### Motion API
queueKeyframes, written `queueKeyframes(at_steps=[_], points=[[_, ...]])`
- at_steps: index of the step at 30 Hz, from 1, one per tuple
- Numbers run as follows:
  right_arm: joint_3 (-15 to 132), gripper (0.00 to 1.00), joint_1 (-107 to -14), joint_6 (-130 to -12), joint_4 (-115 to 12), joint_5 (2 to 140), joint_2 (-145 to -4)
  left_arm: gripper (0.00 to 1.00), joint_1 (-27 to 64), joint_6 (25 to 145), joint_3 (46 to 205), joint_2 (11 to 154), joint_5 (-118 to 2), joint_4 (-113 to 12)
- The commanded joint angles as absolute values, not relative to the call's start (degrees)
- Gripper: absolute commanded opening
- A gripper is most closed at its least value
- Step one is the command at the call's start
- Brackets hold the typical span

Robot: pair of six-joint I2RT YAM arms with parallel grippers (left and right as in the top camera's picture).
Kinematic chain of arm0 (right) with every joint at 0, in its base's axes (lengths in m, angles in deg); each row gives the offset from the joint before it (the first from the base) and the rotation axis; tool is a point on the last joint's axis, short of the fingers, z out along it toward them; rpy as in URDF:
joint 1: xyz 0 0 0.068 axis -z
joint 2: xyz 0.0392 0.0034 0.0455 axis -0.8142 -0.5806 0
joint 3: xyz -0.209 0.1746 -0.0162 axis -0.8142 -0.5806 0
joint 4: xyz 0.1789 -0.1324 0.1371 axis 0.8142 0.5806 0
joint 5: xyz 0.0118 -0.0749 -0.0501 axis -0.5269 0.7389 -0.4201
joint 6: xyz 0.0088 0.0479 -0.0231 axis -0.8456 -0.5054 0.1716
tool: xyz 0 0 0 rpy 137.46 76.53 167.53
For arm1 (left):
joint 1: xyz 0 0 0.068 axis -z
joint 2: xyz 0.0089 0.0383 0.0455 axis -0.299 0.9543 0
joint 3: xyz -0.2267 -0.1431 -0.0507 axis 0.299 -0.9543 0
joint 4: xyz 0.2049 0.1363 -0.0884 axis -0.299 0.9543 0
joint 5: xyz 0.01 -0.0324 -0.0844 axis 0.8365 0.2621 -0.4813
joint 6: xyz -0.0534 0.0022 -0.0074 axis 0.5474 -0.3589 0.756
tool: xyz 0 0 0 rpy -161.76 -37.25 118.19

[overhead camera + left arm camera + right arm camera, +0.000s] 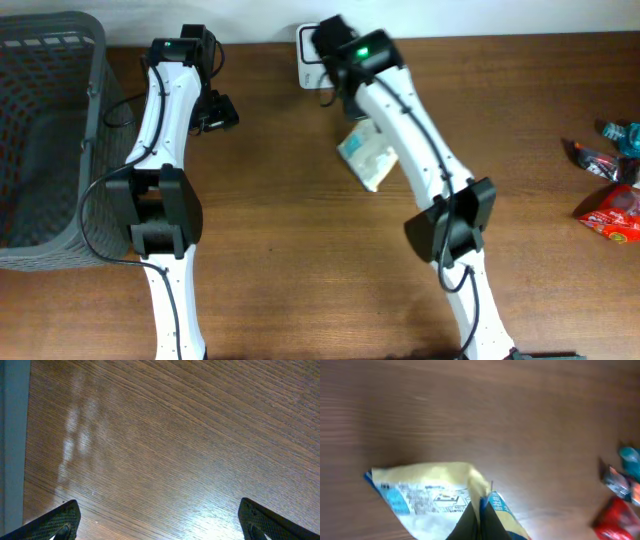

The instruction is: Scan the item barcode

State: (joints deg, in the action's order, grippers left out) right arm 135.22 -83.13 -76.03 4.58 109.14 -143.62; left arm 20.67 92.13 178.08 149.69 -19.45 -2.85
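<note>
As the overhead view had it, the right jaws were clenched on a pale yellow-and-blue snack packet [368, 155] at their tips, over the counter [280, 250], with a white device [308, 45] just beyond them. From the left wrist, the left jaws stood released, spread wide above wood grain. From the right wrist, the packet spread out from the pinched jaws, with loose wrappers [615, 519] well off to their right.

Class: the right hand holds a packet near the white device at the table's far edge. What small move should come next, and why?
Probably hold the packet up for the open left hand to come and take it. The right hand is shut on the packet's edge, and the packet hangs just short of the device.
</note>
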Motion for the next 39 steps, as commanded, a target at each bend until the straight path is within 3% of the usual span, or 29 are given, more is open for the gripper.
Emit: queueKeyframes(at_steps=[1, 10, 14, 16, 17, 19, 22, 23, 28, 33, 36, 39], points=[[135.05, 0.04, -87.33, -77.05, 3.46, 109.69, -142.86, 0.99, 20.6, 92.85, 177.6, 150.15, -19.66, -2.79], [135.44, 0.04, -79.15, -76.83, 4.97, 95.44, -142.48, 0.99, 20.6, 92.87, 177.6, 150.15, -20.78, -6.98], [135.44, 0.04, -75.72, -76.86, 4.55, 92.97, -142.48, 0.99, 21.52, 86.51, 176.74, 150.63, -49.96, -6.81], [135.44, 0.04, -74.58, -76.86, 4.53, 92.73, -142.48, 0.99, 24.49, 81.42, 174.19, 151.46, -58.29, -8.71], [135.44, 0.04, -74.08, -76.86, 4.44, 92.53, -142.46, 0.91, 26.68, 81.44, 172.2, 151.89, -59.16, -10.11], [135.44, 0.04, -73.32, -76.86, 4.44, 92.48, -142.4, 0.67, 29.98, 81.49, 169.57, 152.83, -59.31, -12.16], [135.44, 0.04, -71.52, -76.4, 4.09, 87.41, -141.96, 0.11, 35.53, 81.97, 167.94, 155.22, -62.94, -16.95], [135.44, 0.04, -70.69, -74.58, 3.85, 84.31, -141.76, 0.0, 37.6, 83.56, 167.94, 155.76, -63.03, -19.11], [135.44, 0.04, -69.43, -74.21, 3.66, 80.79, -139.25, 0.0, 42.26, 89.46, 167.94, 160.0, -66.55, -27.79], [135.42, 0.04, -69.53, -72.94, 4.12, 74.21, -136.21, 0.01, 45.32, 89.46, 167.96, 162.98, -74.18, -47.42], [135.42, 0.04, -69.58, -72.94, 4.18, 70.45, -136.21, 0.13, 46.15, 89.86, 167.96, 162.98, -72.54, -54.83], [135.42, 0.04, -70.06, -72.94, 4.53, 67.5, -136.21, 0.16, 44.58, 89.71, 167.96, 162.95, -67.75, -54.63]])
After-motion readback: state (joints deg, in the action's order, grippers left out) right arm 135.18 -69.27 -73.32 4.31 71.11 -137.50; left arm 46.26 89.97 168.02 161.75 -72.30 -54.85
